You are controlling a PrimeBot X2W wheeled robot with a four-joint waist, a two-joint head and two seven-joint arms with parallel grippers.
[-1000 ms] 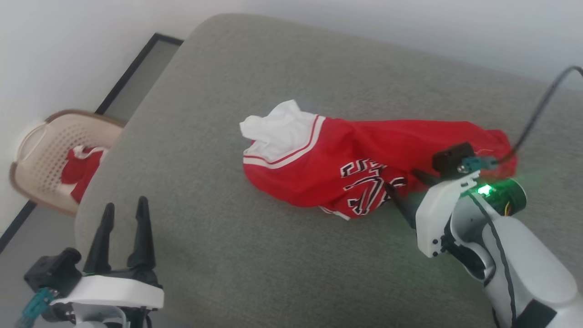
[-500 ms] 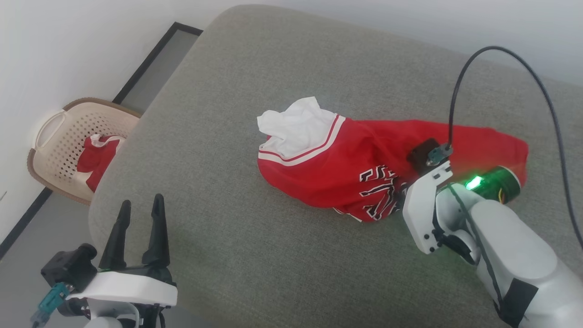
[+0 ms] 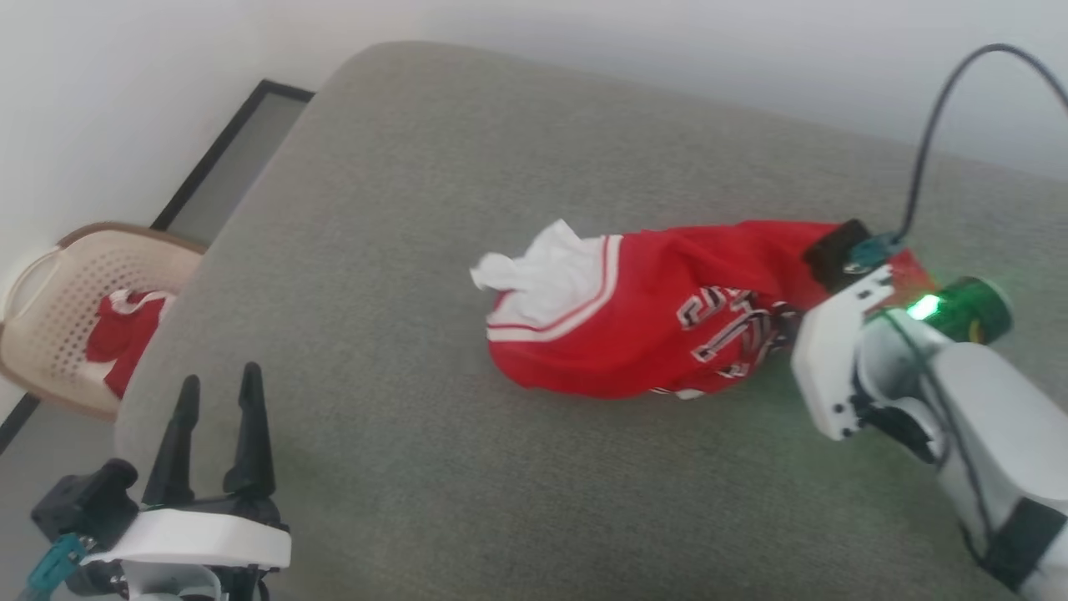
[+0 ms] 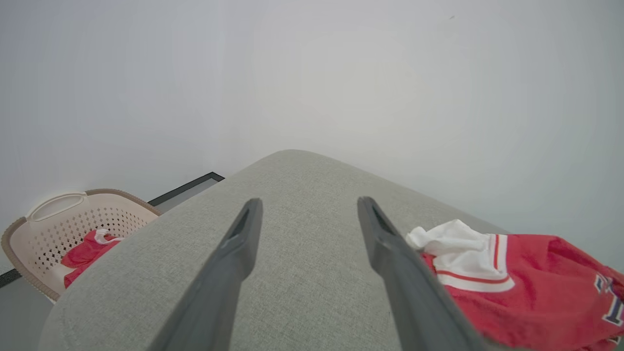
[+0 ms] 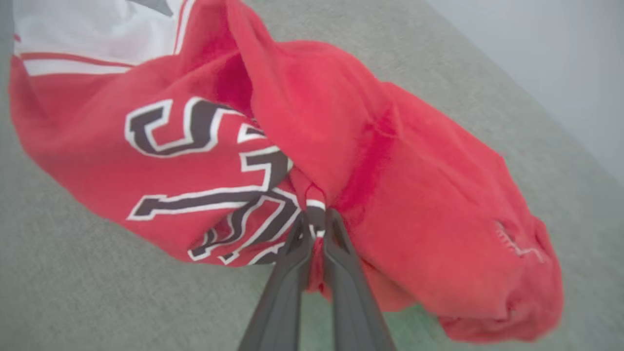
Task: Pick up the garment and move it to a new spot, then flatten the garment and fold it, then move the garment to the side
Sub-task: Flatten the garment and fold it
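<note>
On the grey upholstered cushion (image 3: 400, 217), right of centre, lies the crumpled red soft-fabric T-shirt (image 3: 634, 334) with a white sleeve, striped trim and black white-outlined lettering. Right gripper (image 5: 314, 226): long dark fingers pressed together, pinching a fold of red cloth beside the lettering at the shirt's right side. Left gripper (image 3: 213, 401): fingers spread, holding nothing, over the cushion's near left corner, well apart from the shirt. Beige perforated plastic basket (image 3: 50, 309) holding red cloth stands off the cushion's left edge.
</note>
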